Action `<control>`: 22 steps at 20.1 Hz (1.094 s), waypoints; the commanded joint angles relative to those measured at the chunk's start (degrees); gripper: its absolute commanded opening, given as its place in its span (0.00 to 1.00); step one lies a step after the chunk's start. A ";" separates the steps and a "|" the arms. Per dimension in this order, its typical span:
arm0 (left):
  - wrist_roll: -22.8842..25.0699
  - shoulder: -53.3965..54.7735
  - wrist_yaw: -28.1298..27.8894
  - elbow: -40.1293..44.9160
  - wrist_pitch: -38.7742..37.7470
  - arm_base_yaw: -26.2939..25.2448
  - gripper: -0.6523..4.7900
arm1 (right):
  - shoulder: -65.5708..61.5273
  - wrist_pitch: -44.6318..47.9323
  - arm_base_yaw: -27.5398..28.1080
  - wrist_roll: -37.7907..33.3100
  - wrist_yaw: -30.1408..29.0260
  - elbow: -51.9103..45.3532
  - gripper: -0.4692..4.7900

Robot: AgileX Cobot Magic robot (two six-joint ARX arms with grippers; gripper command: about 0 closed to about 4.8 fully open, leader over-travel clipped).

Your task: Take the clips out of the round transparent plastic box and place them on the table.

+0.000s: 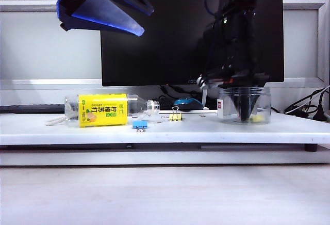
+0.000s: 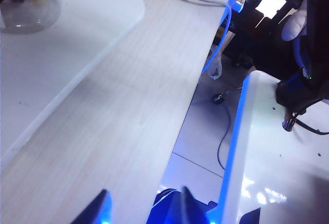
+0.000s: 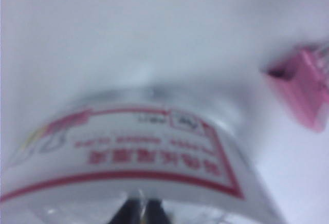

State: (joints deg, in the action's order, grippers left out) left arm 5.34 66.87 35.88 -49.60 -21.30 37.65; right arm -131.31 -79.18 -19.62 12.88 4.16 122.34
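Note:
The round transparent plastic box (image 1: 244, 105) stands on the right of the white table (image 1: 93, 129), its white label with a red mark facing left. My right gripper (image 1: 243, 115) reaches down into the box, its dark fingers drawn together to a point near the bottom. A pale-yellow clip (image 1: 257, 116) lies in the box just beside the tips. In the right wrist view the fingers (image 3: 129, 211) are nearly touching behind the box's label (image 3: 154, 152); blur hides whether anything is pinched. Another yellow clip (image 1: 176, 115) sits on the table. My left gripper (image 1: 103, 16) hangs open, high at the upper left.
A clear bottle with a yellow label (image 1: 103, 110) lies on the table's left half. A blue binder clip (image 1: 139, 124) sits near the front edge. A monitor (image 1: 191, 29) and cables stand behind. In the right wrist view a pinkish clip-like thing (image 3: 303, 88) lies outside the box.

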 commanded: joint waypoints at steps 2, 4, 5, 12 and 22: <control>0.31 -0.11 0.35 0.00 0.42 0.04 0.46 | -2.69 -0.09 0.02 -0.68 -1.33 -1.38 0.09; 0.31 -0.11 0.35 0.00 0.42 0.04 0.46 | -2.58 -0.15 0.00 -0.72 -1.33 -1.38 0.09; 0.28 -0.11 0.35 0.00 0.39 0.04 0.46 | -2.36 -0.20 0.00 -0.96 -1.38 -1.38 0.09; 0.22 -0.11 0.37 0.00 0.39 0.04 0.46 | 5.92 -0.20 0.02 -1.57 -1.33 -1.31 0.09; 0.22 -0.11 0.35 0.00 0.39 0.04 0.46 | 8.52 -0.26 -0.04 -4.09 -7.50 -1.29 0.09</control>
State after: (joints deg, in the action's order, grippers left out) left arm 5.34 66.87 35.86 -49.60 -21.30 37.65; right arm -123.35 -79.46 -19.57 9.04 -2.26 120.95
